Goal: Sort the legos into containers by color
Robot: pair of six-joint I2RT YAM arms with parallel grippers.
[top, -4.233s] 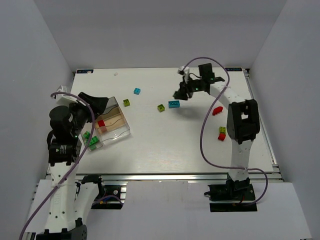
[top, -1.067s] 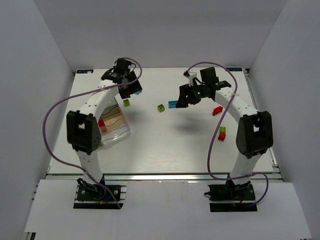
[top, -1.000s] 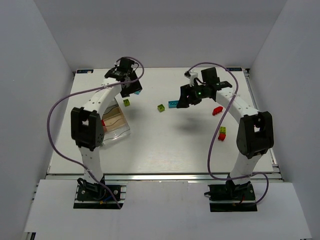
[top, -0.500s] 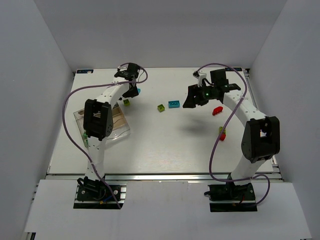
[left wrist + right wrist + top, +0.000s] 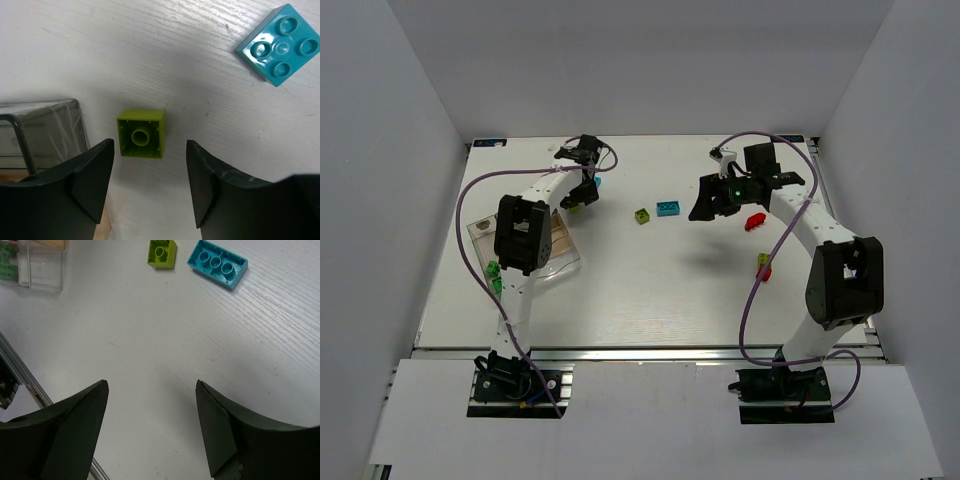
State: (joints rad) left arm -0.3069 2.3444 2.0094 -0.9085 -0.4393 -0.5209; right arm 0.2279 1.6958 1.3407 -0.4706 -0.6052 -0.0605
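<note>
My left gripper [image 5: 582,190] hangs open over the far left of the table. In the left wrist view an upturned lime lego [image 5: 141,134] lies just ahead of the gap between the open fingers of this gripper [image 5: 150,150]. A cyan square lego [image 5: 278,44] lies beyond it to the right. The clear container [image 5: 565,258] sits near the left arm, its corner [image 5: 45,125] beside my left finger. My right gripper [image 5: 705,205] is open and empty above bare table, with a long cyan lego [image 5: 218,264] and another lime lego [image 5: 162,253] ahead of it.
A red lego [image 5: 755,221] lies right of the right gripper, and a red-and-lime stack [image 5: 762,265] lies nearer the front. Green legos [image 5: 494,276] sit inside the container. The table's front rail [image 5: 20,375] shows at the lower left of the right wrist view.
The left arm has stretched further out, bringing its gripper down over the lime lego beside the container. The right gripper has drifted right, away from the long cyan lego.
</note>
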